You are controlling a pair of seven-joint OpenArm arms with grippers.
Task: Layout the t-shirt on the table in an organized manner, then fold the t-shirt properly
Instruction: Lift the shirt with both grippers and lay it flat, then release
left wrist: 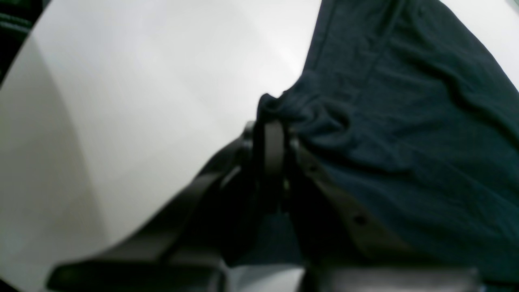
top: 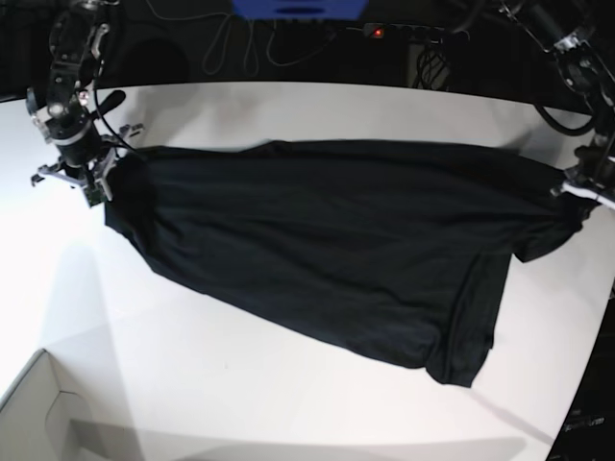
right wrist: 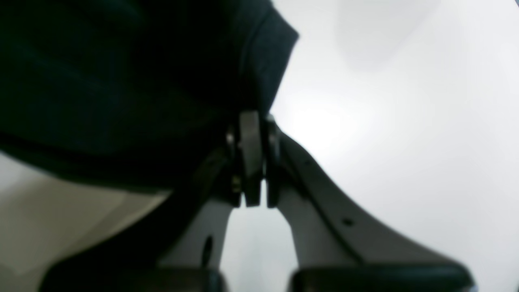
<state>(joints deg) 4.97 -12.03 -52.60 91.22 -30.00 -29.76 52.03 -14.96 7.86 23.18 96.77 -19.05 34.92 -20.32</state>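
Note:
The black t-shirt (top: 327, 240) is stretched wide across the white table (top: 288, 403), held up at both far ends. My left gripper (left wrist: 272, 121) is shut on a bunched edge of the t-shirt (left wrist: 405, 121); in the base view it sits at the right edge (top: 577, 187). My right gripper (right wrist: 253, 121) is shut on the t-shirt's other edge (right wrist: 121, 89), at the left in the base view (top: 104, 182). A folded part of the cloth hangs down at the lower right (top: 471, 327).
A small white box corner (top: 43, 413) stands at the lower left. Cables and a power strip (top: 404, 31) lie beyond the table's far edge. The table's curved edge (left wrist: 24, 52) shows in the left wrist view.

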